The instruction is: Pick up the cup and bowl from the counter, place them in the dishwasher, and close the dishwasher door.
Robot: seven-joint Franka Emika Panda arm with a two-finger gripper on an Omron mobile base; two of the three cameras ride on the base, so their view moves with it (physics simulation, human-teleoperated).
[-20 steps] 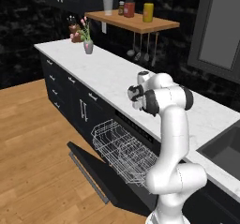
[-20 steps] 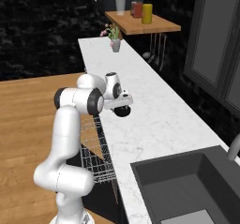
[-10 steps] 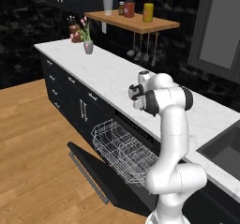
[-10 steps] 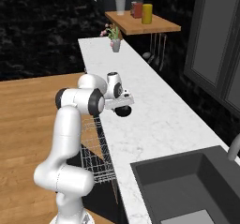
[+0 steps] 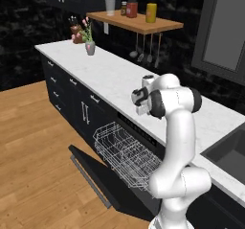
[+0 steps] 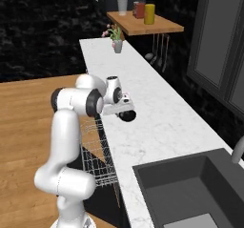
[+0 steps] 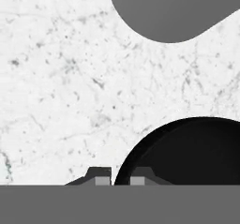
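Moved: between the earlier pictures and now the base stays put, but the arm and hand have shifted and turned a little over the tabletop; the bowl has moved slightly with the hand
Claw state: clenched on the rim of the bowl; in the hand view the two fingertips stand one on each side of the rim's left edge, close together
Claw place: the claw hangs low at the front edge of the tabletop, above the open dishwasher
Bowl to claw: the bowl's rim passes between the tips; the rest of the bowl spreads to the right of them in the hand view
Bowl place: on the white marble tabletop, near its front edge, seen in the right base view as a dark round shape under the hand
Bowl axis: round, so no long axis; its mouth faces up toward the hand camera, black inside
Cup: a grey rounded shape at the top of the hand view may be the cup, apart from the bowl; I cannot tell for sure
Door: dishwasher door lies dropped open, white wire rack pulled out over it
Left base view alone: door, its bar handle and the whole rack; the hand there hides the bowl
Right base view: the sink at the near end of the tabletop, seen in part in the left base view too
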